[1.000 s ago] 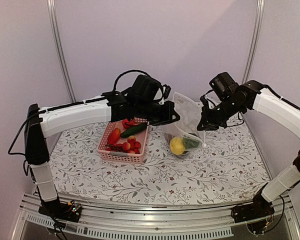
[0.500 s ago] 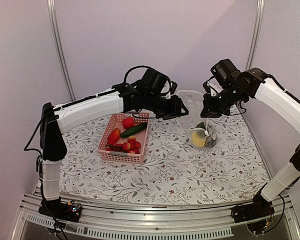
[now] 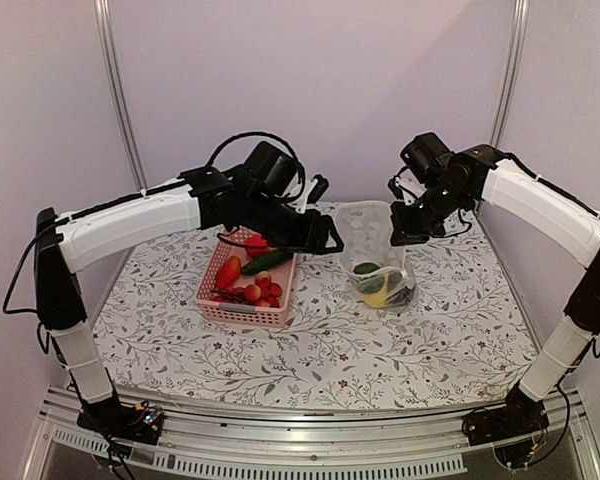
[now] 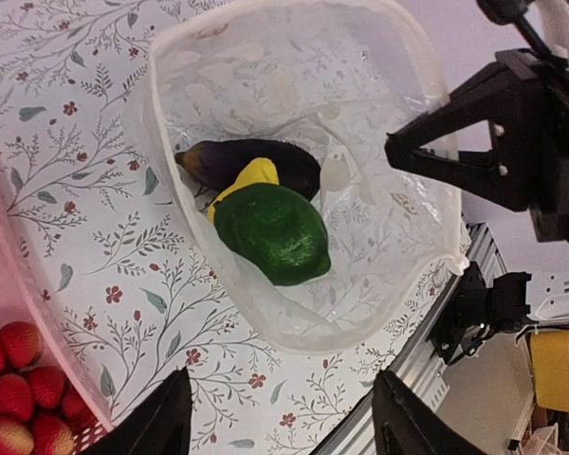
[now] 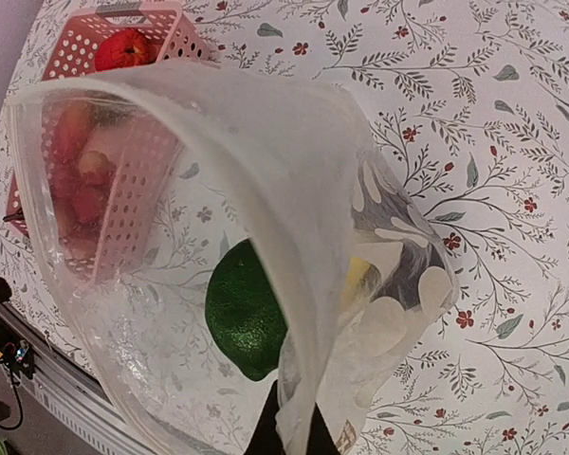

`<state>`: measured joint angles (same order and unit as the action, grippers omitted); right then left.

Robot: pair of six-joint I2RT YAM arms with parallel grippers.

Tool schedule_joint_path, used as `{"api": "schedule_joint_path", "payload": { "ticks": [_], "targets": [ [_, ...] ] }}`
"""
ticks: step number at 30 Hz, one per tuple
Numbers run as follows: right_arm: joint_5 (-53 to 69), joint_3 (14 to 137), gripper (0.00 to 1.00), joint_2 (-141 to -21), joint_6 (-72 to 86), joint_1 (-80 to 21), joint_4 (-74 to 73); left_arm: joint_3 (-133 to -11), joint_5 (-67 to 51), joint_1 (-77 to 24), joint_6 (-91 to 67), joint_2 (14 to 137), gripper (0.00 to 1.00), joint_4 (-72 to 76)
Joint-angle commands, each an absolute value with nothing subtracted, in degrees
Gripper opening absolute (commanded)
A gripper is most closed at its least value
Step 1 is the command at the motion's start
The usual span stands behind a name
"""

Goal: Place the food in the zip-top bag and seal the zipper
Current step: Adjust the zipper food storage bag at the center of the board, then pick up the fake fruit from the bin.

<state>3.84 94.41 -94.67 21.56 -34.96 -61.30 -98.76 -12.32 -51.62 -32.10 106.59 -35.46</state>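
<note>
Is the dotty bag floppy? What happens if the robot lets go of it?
Probably very floppy: the bag folds and wrinkles where the right fingers pinch its edge. If they let go, the mouth would likely sag shut. The green fruit inside probably weighs the bottom down, so it should not slide much.

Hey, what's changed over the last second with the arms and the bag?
The left claw, open and empty, pulled back left from the zip-top bag toward the pink basket. The bag, held by the right claw, swung right, then partly back. Unchanged: the right claw's pinch on the bag's edge, and the basket's place.
</note>
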Motion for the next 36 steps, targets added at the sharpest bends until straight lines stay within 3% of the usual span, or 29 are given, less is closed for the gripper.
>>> {"api": "schedule_joint_path", "payload": {
  "ticks": [1, 9, 16, 25, 30, 31, 36],
  "targets": [
    [4.51, 98.69, 0.0, -97.15, 19.08, -34.89, -60.81, -96.31, -8.72, -50.72, -25.15, 98.65, 0.66, -39.73],
    [5.84, 103.43, 0.0, -100.88, 17.19, -34.89, -62.05, -91.67, -0.2, -41.12, -27.25, 95.46, 0.68, -50.19],
    [6.74, 102.68, 0.0, -101.15, 16.58, -34.89, -61.45, -88.84, -0.21, -32.47, -26.81, 99.02, 0.71, -47.41],
    [6.79, 102.04, 0.0, -101.1, 16.52, -34.67, -61.23, -96.56, -1.51, -27.72, -27.65, 112.24, 0.73, -45.94],
    [6.83, 100.8, 0.0, -100.13, 17.24, -34.38, -60.67, -98.92, -0.78, -27.05, -28.16, 116.41, 0.76, -41.29],
    [7.01, 100.64, 0.0, -100.0, 17.37, -34.41, -60.68, -100.13, -0.79, -26.88, -28.5, 117.87, 0.81, -41.27],
    [7.4, 100.72, 0.0, -99.46, 18.06, -34.28, -61.09, -106.9, -1.08, -26.19, -30.07, 125.01, 0.82, -42.14]
  ]
}}
